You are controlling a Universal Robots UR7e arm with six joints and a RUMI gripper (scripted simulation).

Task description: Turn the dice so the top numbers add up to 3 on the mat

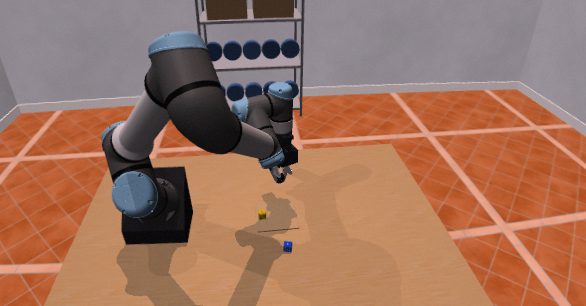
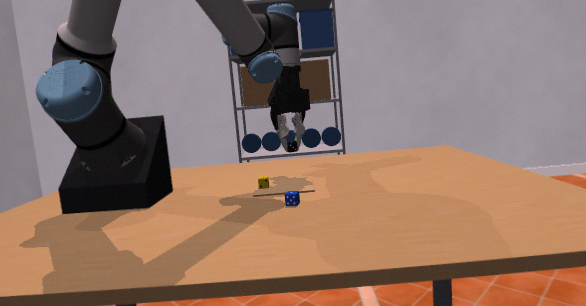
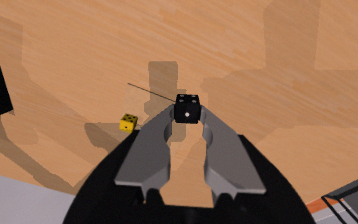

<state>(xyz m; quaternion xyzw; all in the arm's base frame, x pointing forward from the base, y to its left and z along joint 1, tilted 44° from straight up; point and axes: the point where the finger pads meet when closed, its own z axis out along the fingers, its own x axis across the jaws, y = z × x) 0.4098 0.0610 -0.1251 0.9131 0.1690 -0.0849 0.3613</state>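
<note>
My gripper (image 3: 186, 105) is shut on a black die (image 3: 187, 108) and holds it in the air well above the table; it also shows in the exterior view (image 2: 291, 146) and in the top view (image 1: 281, 177). The face of the black die toward the wrist camera shows one pip. A yellow die (image 1: 261, 214) (image 2: 263, 182) (image 3: 128, 121) sits flat on the table below. A blue die (image 1: 287, 246) (image 2: 292, 198) sits flat nearer the front. The mat is nearly the table's colour; only a thin dark edge line (image 1: 278, 229) (image 2: 283, 193) (image 3: 150, 92) shows between the two dice.
The arm's black base (image 1: 156, 208) (image 2: 116, 166) stands at the table's left side. A metal shelf (image 1: 250, 31) with boxes and blue cylinders stands behind the table.
</note>
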